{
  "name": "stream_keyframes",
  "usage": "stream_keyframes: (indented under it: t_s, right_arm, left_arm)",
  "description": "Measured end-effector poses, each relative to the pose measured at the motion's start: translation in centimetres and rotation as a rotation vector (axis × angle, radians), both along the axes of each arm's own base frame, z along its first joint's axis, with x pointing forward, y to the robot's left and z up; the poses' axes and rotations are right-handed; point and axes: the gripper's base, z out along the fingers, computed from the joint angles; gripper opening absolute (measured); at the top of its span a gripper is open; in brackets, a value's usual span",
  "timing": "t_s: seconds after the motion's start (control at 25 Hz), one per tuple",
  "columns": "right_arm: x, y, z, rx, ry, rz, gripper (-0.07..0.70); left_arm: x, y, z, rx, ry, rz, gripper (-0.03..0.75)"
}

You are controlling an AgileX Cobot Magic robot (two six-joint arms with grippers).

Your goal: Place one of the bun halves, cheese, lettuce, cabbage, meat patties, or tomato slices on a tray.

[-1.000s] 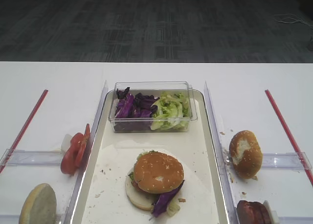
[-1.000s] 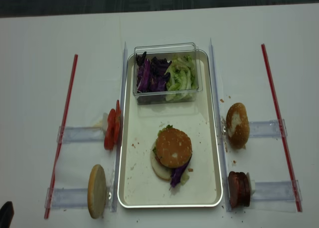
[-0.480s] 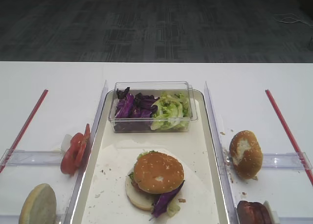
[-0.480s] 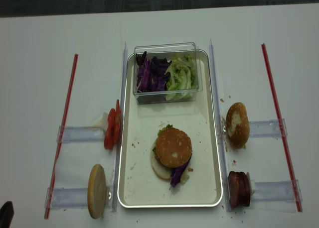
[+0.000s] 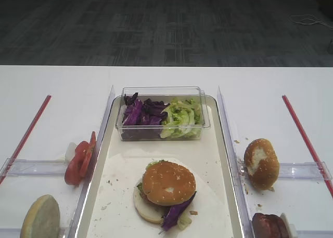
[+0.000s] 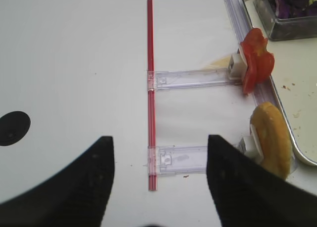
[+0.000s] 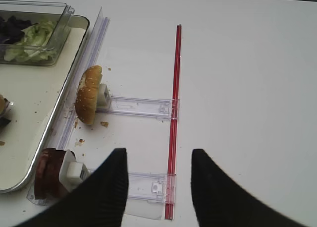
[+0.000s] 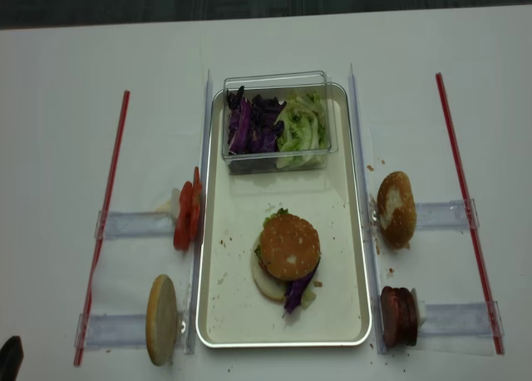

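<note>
The seeded bun top (image 8: 289, 246) is seen stacked on fillings and a bottom half on the tray (image 8: 241, 314). The right end effector (image 7: 157, 160) and the left end effector (image 6: 159, 147) are held spread, empty, over the bench (image 7: 247, 88); fingertips are blurred, seemingly apart.
</note>
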Motion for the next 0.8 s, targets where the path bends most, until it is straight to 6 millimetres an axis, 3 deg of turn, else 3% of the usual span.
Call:
stream_keyframes:
  t_s: [0.8]
  right_arm:
    - [0.01,0.00,0.01,0.000,-0.002,0.000,0.321]
  left_arm:
    - [0.00,0.00,0.00,0.000,0.000,0.000,0.417]
